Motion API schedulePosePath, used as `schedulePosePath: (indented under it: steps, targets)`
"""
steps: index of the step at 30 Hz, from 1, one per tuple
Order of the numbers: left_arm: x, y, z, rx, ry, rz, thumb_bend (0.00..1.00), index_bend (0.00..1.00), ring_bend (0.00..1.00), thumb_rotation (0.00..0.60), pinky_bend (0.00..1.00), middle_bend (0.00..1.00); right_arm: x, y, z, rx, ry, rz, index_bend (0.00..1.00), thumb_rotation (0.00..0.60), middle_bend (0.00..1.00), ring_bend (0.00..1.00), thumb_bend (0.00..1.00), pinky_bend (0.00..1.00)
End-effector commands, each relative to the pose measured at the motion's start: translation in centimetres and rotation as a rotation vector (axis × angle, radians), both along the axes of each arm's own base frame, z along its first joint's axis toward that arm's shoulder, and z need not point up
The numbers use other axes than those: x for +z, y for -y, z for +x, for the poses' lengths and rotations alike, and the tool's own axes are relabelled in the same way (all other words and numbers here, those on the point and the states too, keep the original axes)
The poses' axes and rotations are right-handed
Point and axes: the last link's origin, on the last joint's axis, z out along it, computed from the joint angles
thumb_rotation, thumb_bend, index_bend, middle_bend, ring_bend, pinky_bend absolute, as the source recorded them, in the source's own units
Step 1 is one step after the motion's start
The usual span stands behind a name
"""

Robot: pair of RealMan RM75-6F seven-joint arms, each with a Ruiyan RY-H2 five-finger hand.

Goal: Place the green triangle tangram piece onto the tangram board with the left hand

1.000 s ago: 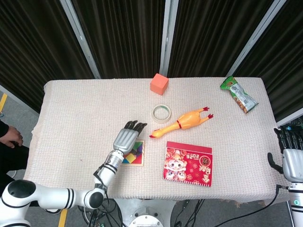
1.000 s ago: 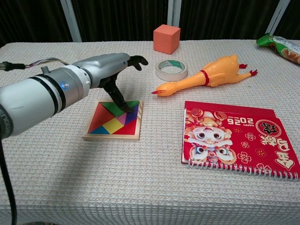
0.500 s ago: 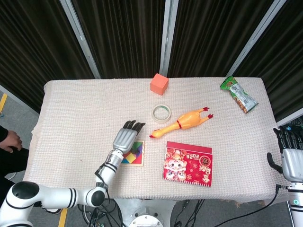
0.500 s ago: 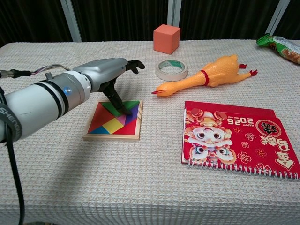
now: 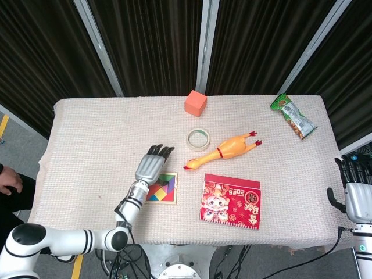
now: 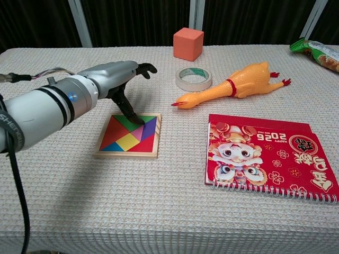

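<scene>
Since a second ago your left hand (image 6: 123, 79) has drawn back toward the left edge of the tangram board (image 6: 128, 135), and more of the coloured pieces show beneath it. It holds nothing now: the fingers reach forward, spread apart, with the thumb pointing down at the board's top edge, seemingly just touching. The green triangle (image 6: 127, 120) lies flat in the board's upper part, flush with its neighbours, so the placing step looks finished and you are in the release and retreat. Next, lift the thumb straight up clear of the piece, then pull the arm away without dragging anything. Your right hand (image 5: 356, 187) hangs off the bench's far right edge, holding nothing, fingers apart.
</scene>
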Motion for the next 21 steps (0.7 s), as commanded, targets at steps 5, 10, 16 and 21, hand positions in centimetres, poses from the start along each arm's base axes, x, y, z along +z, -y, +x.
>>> schedulePosePath:
  steps: [5, 10, 16, 21]
  targets:
    - [0.4, -0.1, -0.3, 0.006, -0.003, 0.009, 0.07, 0.08, 0.0, 0.6, 0.07, 0.1, -0.1, 0.0, 0.0, 0.002, -0.001, 0.003, 0.0, 0.6, 0.0, 0.0, 0.35, 0.0]
    - [1.9, 0.1, -0.6, 0.003, 0.005, 0.034, 0.08, 0.08, 0.0, 0.6, 0.07, 0.1, 0.1, 0.0, 0.2, 0.006, -0.001, -0.002, 0.0, 0.6, 0.0, 0.0, 0.35, 0.0]
    - [7.3, 1.7, -3.9, -0.065, 0.033, 0.115, 0.08, 0.09, 0.0, 0.6, 0.09, 0.1, 0.1, -0.2, 0.3, 0.016, -0.002, -0.004, 0.0, 0.6, 0.0, 0.0, 0.35, 0.0]
    - [12.2, 4.7, -9.6, -0.144, -0.027, 0.216, 0.08, 0.12, 0.0, 0.6, 0.1, 0.1, -0.4, -0.1, 1.0, 0.055, 0.01, -0.014, 0.0, 0.6, 0.0, 0.0, 0.35, 0.0]
